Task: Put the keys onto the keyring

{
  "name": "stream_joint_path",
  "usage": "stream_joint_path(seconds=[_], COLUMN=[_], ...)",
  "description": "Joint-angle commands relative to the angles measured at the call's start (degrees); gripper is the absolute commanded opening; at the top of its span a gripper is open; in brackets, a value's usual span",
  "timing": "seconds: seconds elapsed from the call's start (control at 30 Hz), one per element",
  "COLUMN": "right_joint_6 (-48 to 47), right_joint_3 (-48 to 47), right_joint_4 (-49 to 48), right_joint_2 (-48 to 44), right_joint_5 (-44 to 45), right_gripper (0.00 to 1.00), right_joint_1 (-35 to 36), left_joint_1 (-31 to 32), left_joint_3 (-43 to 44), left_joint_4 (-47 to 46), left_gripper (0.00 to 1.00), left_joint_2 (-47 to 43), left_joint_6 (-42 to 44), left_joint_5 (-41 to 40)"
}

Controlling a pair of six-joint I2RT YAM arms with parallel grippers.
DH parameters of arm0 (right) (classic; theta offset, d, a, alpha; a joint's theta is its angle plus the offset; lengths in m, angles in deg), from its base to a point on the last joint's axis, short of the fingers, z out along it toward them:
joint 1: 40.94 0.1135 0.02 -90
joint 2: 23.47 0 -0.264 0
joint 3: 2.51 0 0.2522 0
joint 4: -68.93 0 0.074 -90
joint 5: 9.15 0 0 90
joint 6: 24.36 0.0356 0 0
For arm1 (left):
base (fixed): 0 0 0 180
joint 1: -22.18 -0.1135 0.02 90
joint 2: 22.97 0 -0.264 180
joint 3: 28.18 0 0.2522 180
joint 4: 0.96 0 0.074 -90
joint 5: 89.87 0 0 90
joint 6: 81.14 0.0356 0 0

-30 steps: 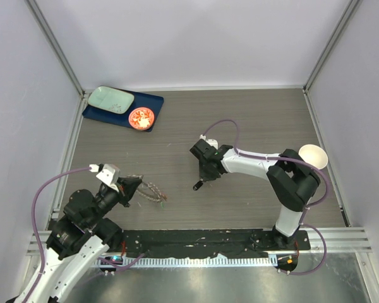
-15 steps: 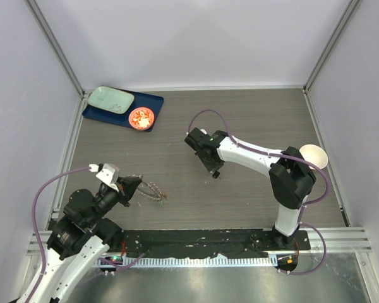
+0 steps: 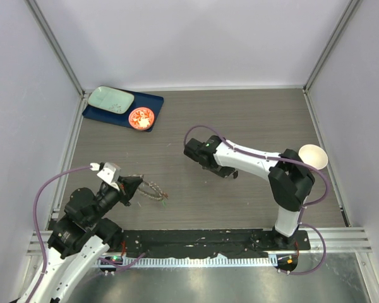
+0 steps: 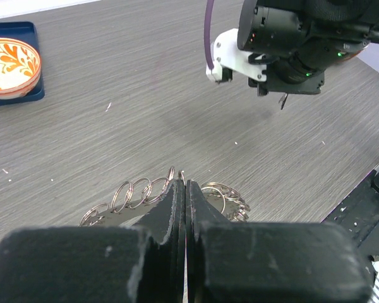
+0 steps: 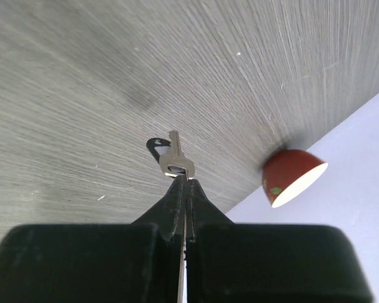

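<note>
Looking down on a grey-brown wood-grain table (image 3: 252, 113), two white and black arms reach out from its near edge. The left arm (image 3: 82, 221) stays close to its base, and the right arm (image 3: 252, 163) stretches toward the middle of the table.

A dark blue tray (image 3: 153, 101) lies well beyond the left jaws and to their left. It holds a pale green dish (image 3: 110, 99) and a small orange-red patterned dish (image 4: 9, 66). A small bowl (image 5: 294, 177), red outside and white inside, stands against the wall ahead of the right jaws and to their right.

The left gripper (image 4: 182, 184) has its jaws pressed flat together. They appear to pinch the keyring (image 4: 139, 192), a chain of overlapping silver wire loops that fans out on both sides of the fingertips, well above the table.

The right gripper (image 5: 183, 184) hangs above the table, ahead of the left jaws and to their right, well apart from them. Its jaws are closed tight on the head of a single silver key (image 5: 175, 161), whose blade points straight out past the fingertips. A small black loop (image 5: 155, 145) shows just beside the key, to its left.
</note>
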Motion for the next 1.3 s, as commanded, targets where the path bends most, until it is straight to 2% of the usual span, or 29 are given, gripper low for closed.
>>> stream_joint_path(seconds=[0.0,0.33,0.8,1.1,1.27], right_joint_6=[-6.76,-12.56,-15.03,-14.94,-15.03], right_joint_3=[-2.92,-8.02,-9.17,-10.4,-11.01], right_joint_4=[-0.24,-6.56,-14.31,-16.24,-16.33], right_joint_2=[2.58,12.35,15.25,16.49,16.75], right_joint_5=[-0.49,-5.69,-14.21,-15.54,-15.27], right_gripper=[0.01,0.01,0.02,0.1,0.1], right_joint_1=[3.3,6.91,8.93,9.9,9.99], left_joint_1=[-0.48,-0.48,-0.57,-0.65,-0.83], left_joint_3=[0.18,0.09,0.09,0.09,0.01], left_joint_4=[-5.18,-4.92,-4.92,-5.01,-4.92], left_gripper=[0.0,0.0,0.0,0.0,0.0], left_joint_2=[0.47,1.09,2.05,2.49,2.67], left_joint_6=[-0.64,-0.82,-0.91,-1.0,-1.08], left_joint_5=[1.01,0.92,0.92,1.09,1.09])
